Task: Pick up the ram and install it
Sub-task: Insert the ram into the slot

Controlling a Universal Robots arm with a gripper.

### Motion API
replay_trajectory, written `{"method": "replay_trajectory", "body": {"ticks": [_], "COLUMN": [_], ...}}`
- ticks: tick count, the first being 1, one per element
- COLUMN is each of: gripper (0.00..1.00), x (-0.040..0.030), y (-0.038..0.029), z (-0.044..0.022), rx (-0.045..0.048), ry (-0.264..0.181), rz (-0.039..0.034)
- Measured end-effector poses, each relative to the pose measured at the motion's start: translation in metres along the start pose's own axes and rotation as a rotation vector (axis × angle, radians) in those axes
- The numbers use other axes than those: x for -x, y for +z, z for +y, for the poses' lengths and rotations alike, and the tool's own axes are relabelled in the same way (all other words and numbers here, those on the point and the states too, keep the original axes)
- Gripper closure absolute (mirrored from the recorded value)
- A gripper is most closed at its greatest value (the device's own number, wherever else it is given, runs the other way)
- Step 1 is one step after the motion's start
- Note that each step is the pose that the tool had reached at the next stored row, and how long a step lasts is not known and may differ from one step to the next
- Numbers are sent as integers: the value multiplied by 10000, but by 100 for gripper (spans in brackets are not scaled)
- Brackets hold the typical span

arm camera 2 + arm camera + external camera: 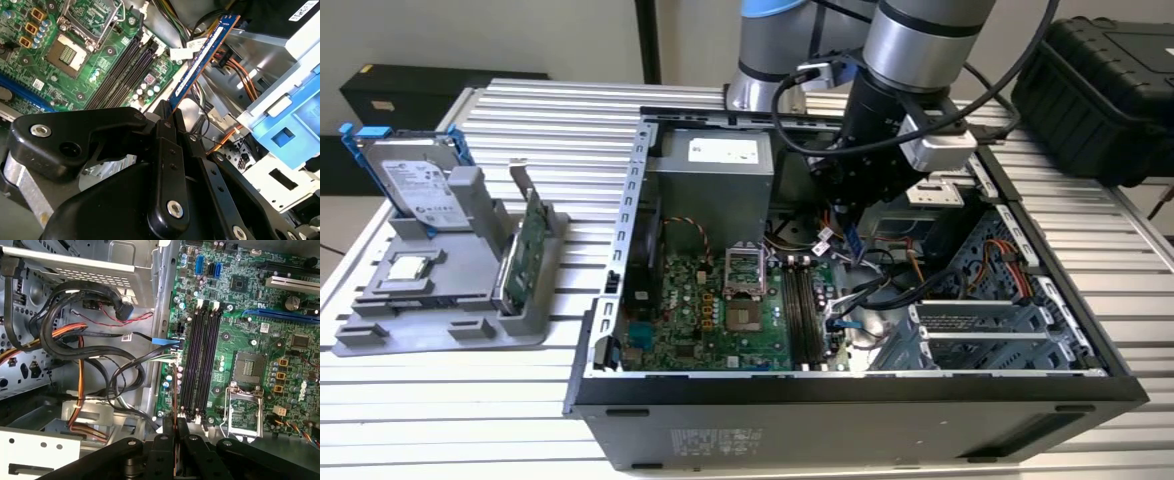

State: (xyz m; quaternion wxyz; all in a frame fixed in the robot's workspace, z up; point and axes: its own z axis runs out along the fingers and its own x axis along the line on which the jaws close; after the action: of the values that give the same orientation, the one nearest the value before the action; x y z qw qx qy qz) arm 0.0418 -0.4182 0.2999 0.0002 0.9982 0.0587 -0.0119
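My gripper (850, 205) hangs inside the open computer case (854, 385), shut on the ram (202, 57), a thin blue stick with a white label. In the second wrist view the stick juts out from between the black fingers (162, 132), over cables beside the motherboard. The first wrist view shows the ram (175, 407) edge-on at the gripper (175, 427), just off the board's edge, next to the black memory slots (202, 360). The slots (803, 310) lie below the gripper and stand bare.
Orange and black cables (80, 355) bunch beside the slots. The CPU socket (740, 275) sits on the slots' other side. A metal drive cage (987, 330) fills the case's right. A grey stand (440, 320) at the exterior view's left holds a hard drive (420, 185) and a green card (520, 260).
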Motion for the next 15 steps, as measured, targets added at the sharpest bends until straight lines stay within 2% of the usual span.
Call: {"method": "replay_trajectory", "body": {"ticks": [15], "gripper": [100], "x": [-2], "y": [62], "z": [0], "rx": [6], "ry": [-1], "rz": [-1]}}
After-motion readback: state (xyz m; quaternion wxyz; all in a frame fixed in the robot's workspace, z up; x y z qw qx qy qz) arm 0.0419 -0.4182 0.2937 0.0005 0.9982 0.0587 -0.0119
